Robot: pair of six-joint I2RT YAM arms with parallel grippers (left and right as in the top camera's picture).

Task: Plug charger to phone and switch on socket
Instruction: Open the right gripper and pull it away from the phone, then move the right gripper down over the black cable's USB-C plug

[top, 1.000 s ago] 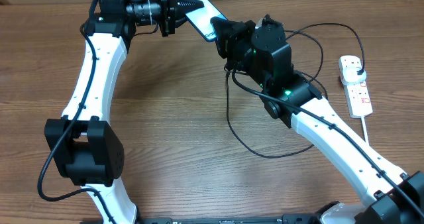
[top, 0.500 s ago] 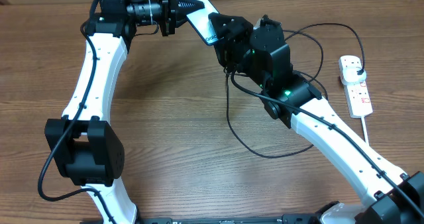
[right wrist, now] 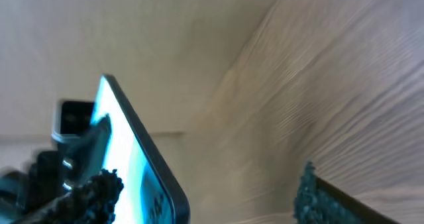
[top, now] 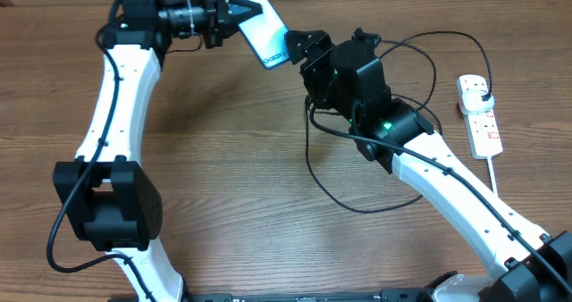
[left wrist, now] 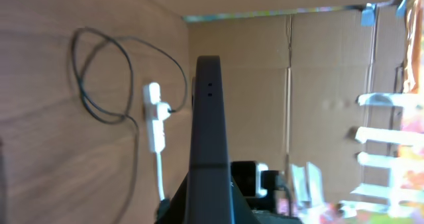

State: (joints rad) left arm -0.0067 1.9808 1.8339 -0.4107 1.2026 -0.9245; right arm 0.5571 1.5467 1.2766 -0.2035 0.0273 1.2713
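My left gripper (top: 217, 14) is shut on the phone (top: 257, 32) and holds it above the far side of the table, its light-blue screen lit. In the left wrist view the phone (left wrist: 209, 131) shows edge-on, rising from the gripper (left wrist: 209, 205). My right gripper (top: 299, 50) stands open at the phone's near end. In the right wrist view the phone (right wrist: 142, 164) lies just inside the left of the two fingers (right wrist: 93, 194), with a wide gap to the other. The charger (top: 307, 155) loops over the table to its plug (top: 483, 91) in the socket (top: 483, 128). Its connector tip is hidden.
The socket (left wrist: 154, 121) lies at the right side of the table, its white cord trailing toward the front edge. The charger's loops (left wrist: 77, 78) spread between the socket and the right arm. A cardboard wall stands behind the table.
My right gripper has gone from shut to open. The left arm has swung the phone a little to the left and turned it.
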